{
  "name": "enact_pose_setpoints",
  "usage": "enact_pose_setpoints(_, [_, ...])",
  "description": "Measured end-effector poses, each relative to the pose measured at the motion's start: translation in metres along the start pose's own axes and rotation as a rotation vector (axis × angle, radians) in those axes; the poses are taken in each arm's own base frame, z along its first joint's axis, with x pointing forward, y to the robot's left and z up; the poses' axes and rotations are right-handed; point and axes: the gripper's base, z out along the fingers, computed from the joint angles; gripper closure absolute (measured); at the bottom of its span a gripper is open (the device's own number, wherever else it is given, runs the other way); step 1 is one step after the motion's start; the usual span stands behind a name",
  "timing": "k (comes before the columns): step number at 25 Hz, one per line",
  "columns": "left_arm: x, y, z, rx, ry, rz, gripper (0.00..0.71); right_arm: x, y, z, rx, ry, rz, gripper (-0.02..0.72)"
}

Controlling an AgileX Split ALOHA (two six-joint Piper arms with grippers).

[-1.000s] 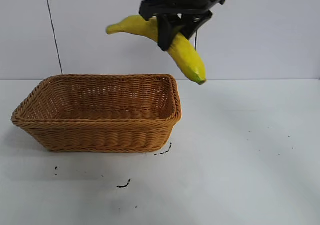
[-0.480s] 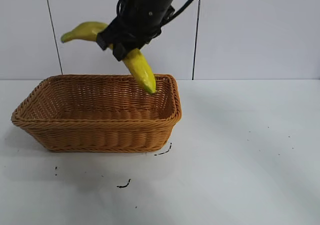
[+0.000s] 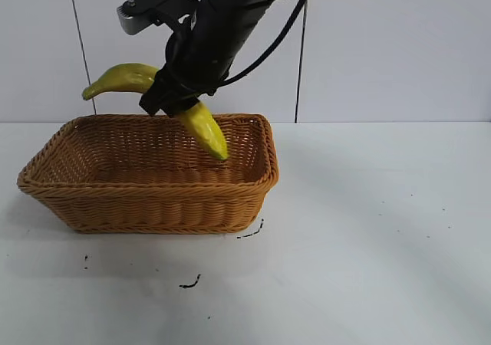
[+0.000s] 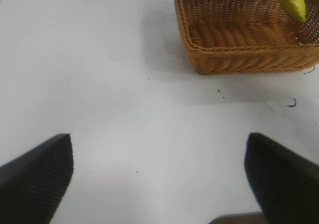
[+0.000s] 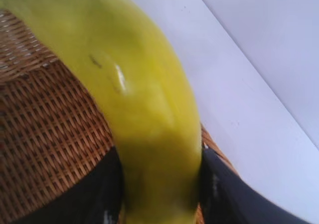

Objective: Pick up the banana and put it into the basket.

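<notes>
One arm worked. Left gripper [image 4: 159,184] sat parked well off, jaws apart. Right gripper [image 3: 175,96], clamped on the banana [image 3: 201,126], had swung leftward and lower; fruit now hung over the basket [image 3: 153,207], tip below rim. Release looked next.

Flat white tabletop [image 3: 368,268] carries one big item: the rectangular tan-brown woven wicker basket [image 3: 153,199], sitting on its left half. A few small dark specks and squiggles [image 3: 190,284] (bits of debris, apparently) dot the surface just before the basket.
</notes>
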Motion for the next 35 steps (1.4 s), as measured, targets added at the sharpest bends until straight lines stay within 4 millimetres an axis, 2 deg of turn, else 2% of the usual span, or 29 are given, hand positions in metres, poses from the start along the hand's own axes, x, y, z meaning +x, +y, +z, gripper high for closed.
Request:
enact_pose_setpoints(11, [0.000, 0.000, 0.000, 0.000, 0.000, 0.000, 0.017, 0.004, 0.006, 0.000, -0.035, 0.057, 0.010, 0.407])
enact_pose_setpoints(13, [0.000, 0.000, 0.000, 0.000, 0.000, 0.000, 0.017, 0.004, 0.006, 0.000, -0.034, 0.056, 0.010, 0.310])
enact_pose_setpoints(15, [0.000, 0.000, 0.000, 0.000, 0.000, 0.000, 0.017, 0.004, 0.006, 0.000, -0.033, 0.051, 0.010, 0.132])
enact_pose_setpoints(17, [0.000, 0.000, 0.000, 0.000, 0.000, 0.000, 0.017, 0.003, 0.005, -0.001, -0.030, 0.045, 0.010, 0.056])
enact_pose_setpoints(20, [0.000, 0.000, 0.000, 0.000, 0.000, 0.000, 0.017, -0.001, 0.003, -0.009, -0.024, 0.044, 0.041, 0.021])
enact_pose_setpoints(24, [0.000, 0.000, 0.000, 0.000, 0.000, 0.000, 0.017, -0.012, -0.005, -0.032, 0.004, 0.023, 0.148, 0.013])
enact_pose_setpoints(27, [0.000, 0.000, 0.000, 0.000, 0.000, 0.000, 0.017, -0.020, -0.016, -0.055, 0.021, 0.026, 0.244, 0.013])
enact_pose_setpoints(29, [0.000, 0.000, 0.000, 0.000, 0.000, 0.000, 0.017, -0.019, -0.030, -0.068, 0.037, 0.053, 0.324, 0.013])
enact_pose_setpoints(31, [0.000, 0.000, 0.000, 0.000, 0.000, 0.000, 0.017, -0.013, -0.046, -0.076, 0.055, 0.106, 0.396, 0.013])
enact_pose_setpoints(35, [0.000, 0.000, 0.000, 0.000, 0.000, 0.000, 0.017, 0.015, -0.084, -0.090, 0.088, 0.271, 0.522, 0.013])
